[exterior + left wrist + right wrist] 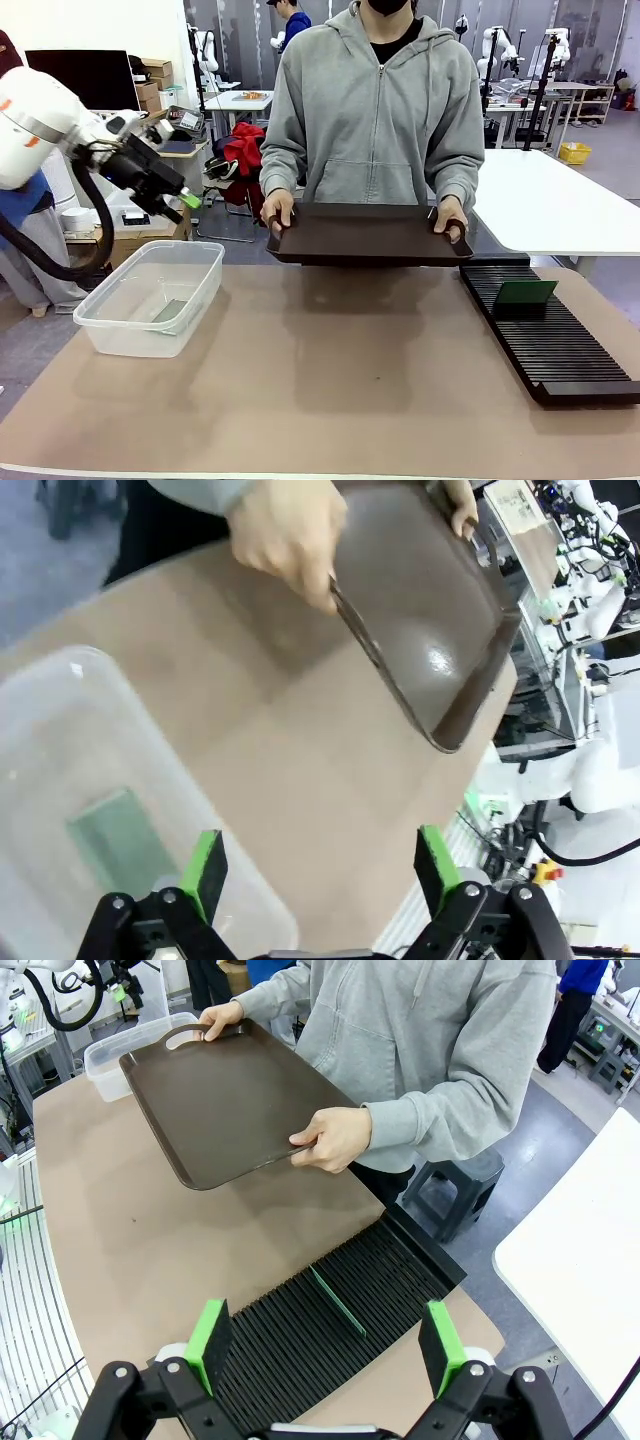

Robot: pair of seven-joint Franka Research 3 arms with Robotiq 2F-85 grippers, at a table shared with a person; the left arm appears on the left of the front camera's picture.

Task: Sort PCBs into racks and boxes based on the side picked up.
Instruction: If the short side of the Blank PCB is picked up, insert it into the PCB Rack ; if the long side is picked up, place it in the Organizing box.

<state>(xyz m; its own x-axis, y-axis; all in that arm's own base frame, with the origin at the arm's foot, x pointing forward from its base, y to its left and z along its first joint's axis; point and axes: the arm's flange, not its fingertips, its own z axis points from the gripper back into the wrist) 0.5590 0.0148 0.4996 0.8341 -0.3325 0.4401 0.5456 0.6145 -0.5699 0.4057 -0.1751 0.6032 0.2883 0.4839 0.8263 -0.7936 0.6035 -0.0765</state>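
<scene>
One green PCB (527, 292) stands on edge in a slot of the long black rack (560, 345) at the right; the right wrist view looks down on that PCB (337, 1300) and the rack (300, 1340). A second PCB (170, 310) lies flat inside the clear box (100, 325) at the left, and shows as a pale green patch (122, 838) through the box wall (60, 710). My left gripper (183, 203) hangs open above the box's far end. Its fingertips (208, 864) hold nothing. My right gripper (328, 1340) is open above the rack.
A person at the far side holds a dark brown tray (370, 235) by both handles just above the table's far edge; the tray (430, 630) looks bare. A white table (560, 205) stands behind at the right. Tan mat (330, 370) covers the table.
</scene>
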